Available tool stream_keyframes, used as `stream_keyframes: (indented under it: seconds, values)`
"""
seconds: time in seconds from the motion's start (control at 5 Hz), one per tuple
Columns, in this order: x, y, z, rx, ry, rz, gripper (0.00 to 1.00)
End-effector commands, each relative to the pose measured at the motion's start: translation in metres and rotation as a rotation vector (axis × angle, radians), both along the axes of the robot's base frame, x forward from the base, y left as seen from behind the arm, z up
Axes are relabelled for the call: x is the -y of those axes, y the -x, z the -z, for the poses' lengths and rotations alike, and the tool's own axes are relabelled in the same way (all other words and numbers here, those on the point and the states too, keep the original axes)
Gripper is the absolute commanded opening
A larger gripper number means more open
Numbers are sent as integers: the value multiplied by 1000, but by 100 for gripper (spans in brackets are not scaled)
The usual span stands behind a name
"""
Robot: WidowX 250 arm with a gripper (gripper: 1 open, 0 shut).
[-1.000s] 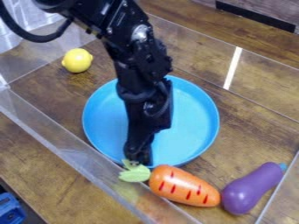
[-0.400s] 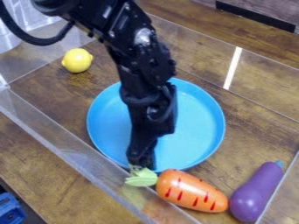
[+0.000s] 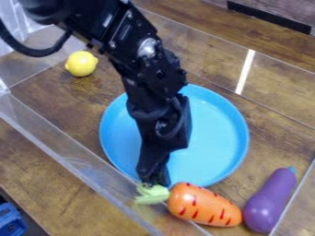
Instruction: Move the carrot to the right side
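The carrot (image 3: 204, 205) lies on its side on the wooden floor of the clear bin, just in front of the blue plate (image 3: 222, 138). It is orange with dark lines, and its green leafy top (image 3: 153, 194) points left. My gripper (image 3: 154, 177) hangs from the black arm over the plate's front rim, with its tips right at the leafy top. The jaws look open, and I see nothing lifted between them. The dark fingers hide exactly where they touch the leaves.
A purple eggplant (image 3: 274, 198) lies right of the carrot near the bin's right side. A yellow lemon (image 3: 81, 64) sits at the back left. Clear plastic walls (image 3: 50, 138) enclose the bin on all sides.
My gripper has moved down and to the right along the plate's front rim. The carrot, plate and eggplant have shifted slightly right and toward the front; the lemon has stayed put.
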State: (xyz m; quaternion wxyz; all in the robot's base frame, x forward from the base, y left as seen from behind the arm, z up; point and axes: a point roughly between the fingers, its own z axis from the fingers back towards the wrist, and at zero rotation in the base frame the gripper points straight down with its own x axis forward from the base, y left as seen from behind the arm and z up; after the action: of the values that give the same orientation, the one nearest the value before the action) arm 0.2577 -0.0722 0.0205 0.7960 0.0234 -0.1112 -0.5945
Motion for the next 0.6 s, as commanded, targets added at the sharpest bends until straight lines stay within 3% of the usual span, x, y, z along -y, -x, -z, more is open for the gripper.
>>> stream_keyframes:
  seconds: [0.0,0.4]
  values:
    - [2,10,4,-18,0,89,100]
    - [-4,10,8,-23,-5,138,100]
